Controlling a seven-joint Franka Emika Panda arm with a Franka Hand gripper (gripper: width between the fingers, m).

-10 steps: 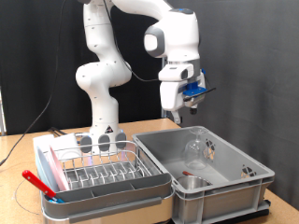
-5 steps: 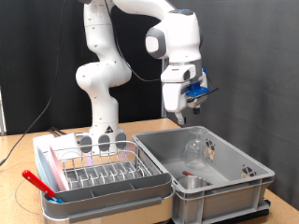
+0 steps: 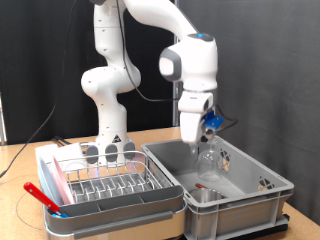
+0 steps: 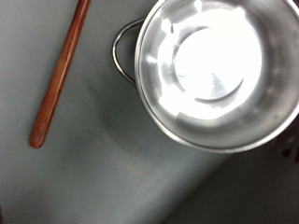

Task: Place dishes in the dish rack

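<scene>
Hovering above the large grey plastic bin point(image 3: 235, 180), over a shiny round steel cup point(image 4: 217, 70). Thin red stick-like utensil point(image 4: 59, 75) beside the cup, apart. Fingers' point(image 3: 198, 143) opening: cannot tell.

On my exterior view, the dish rack point(image 3: 105, 180) sits in its tray point(image 3: 60, 215) at the left of the table point(image 3: 160, 135), with the bin point(image 3: 250, 195) touching it on the right. Two plates stand in the rack. My gripper point(image 3: 203, 143) hangs over the bin. In the wrist view, the steel cup point(image 4: 220, 70) rests on the bin floor, the stick utensil point(image 4: 58, 75) just beside it.
</scene>
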